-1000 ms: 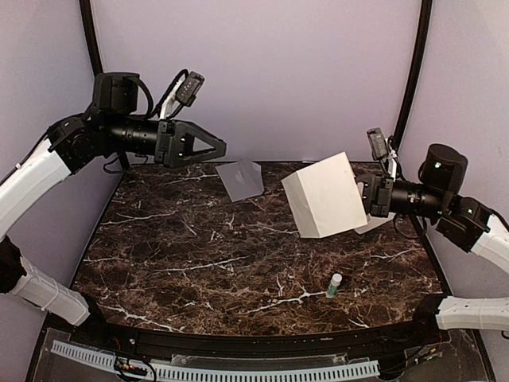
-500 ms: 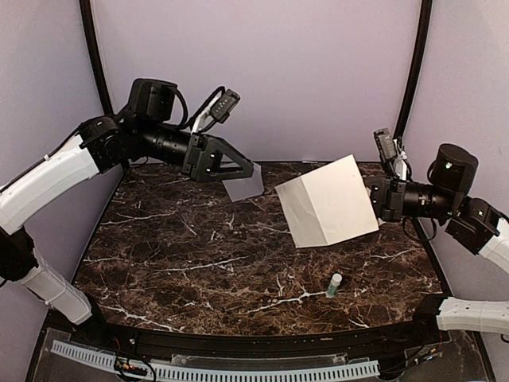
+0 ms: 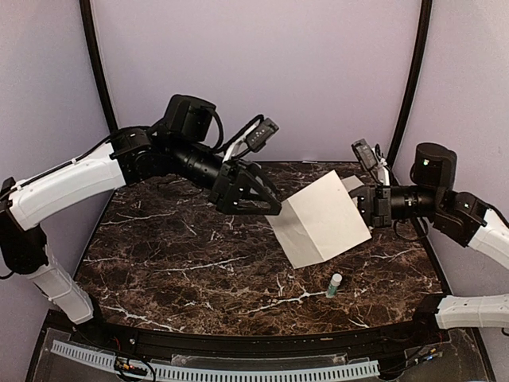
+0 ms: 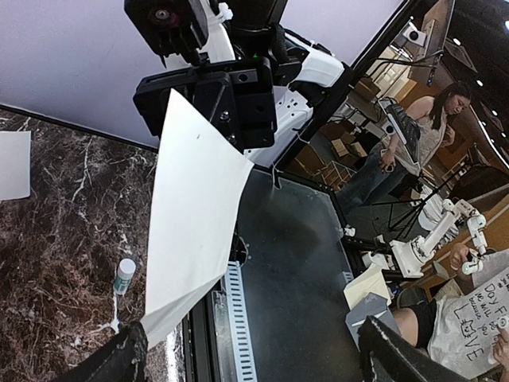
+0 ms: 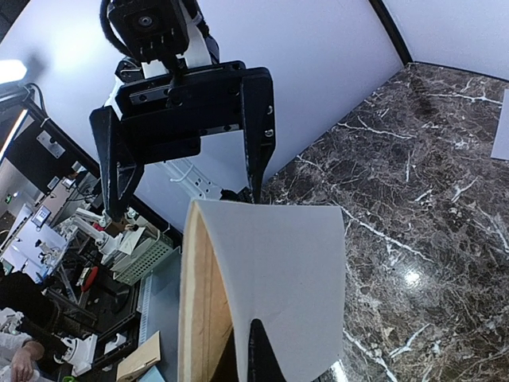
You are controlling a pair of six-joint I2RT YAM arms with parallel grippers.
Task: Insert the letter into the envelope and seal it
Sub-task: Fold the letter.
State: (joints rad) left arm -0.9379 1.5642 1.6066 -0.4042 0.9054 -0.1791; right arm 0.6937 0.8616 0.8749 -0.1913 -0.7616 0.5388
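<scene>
Left gripper (image 3: 269, 204) has swung in, we note — jaws wide, empty, just beside the letter (image 3: 322, 221), which the closed right gripper (image 3: 367, 208) holds by one edge.

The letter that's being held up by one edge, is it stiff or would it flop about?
Probably light: the letter hangs in the air from one edge pinched in the right arm's jaws. Its fold seems to stiffen it, since it juts out without drooping. Yet it is likely bendy: in the left wrist view its lower corner curls.
</scene>
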